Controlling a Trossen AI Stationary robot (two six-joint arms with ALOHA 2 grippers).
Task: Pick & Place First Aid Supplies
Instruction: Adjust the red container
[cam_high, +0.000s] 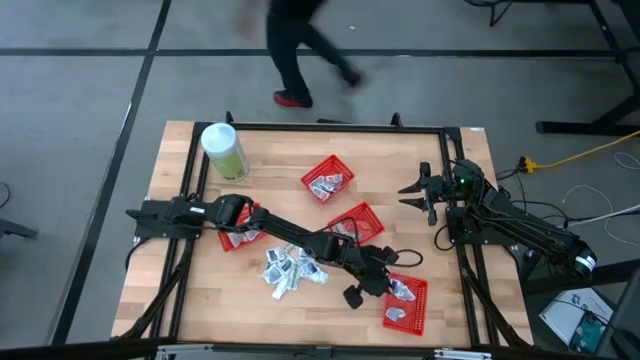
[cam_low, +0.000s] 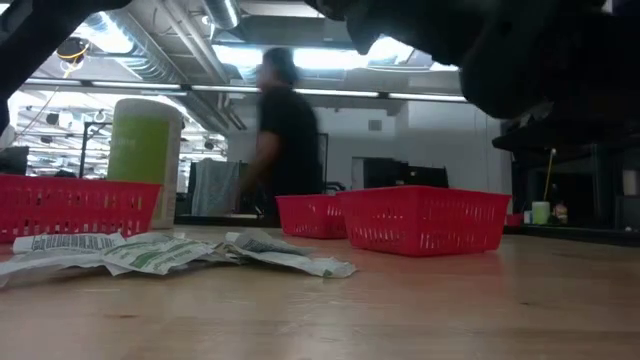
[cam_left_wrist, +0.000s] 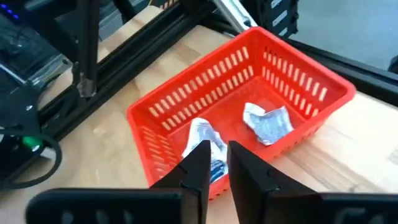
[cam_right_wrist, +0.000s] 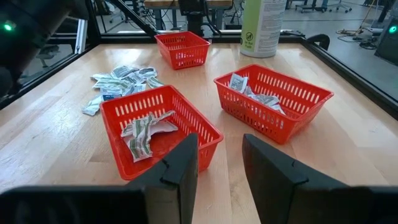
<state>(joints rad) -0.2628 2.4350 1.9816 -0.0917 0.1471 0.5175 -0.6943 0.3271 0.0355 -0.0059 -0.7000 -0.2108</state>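
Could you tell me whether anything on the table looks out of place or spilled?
Only the loose packets stand out: they lie in a crumpled heap on the bare table between the baskets, overlapping at odd angles. The baskets and the canister sit upright.

You had two matte black jointed arms (cam_high: 290, 235) with black cables; the right arm (cam_high: 520, 228) showed a green light.

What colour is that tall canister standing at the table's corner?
Pale green with a white lid: the canister, clearest in the high view.
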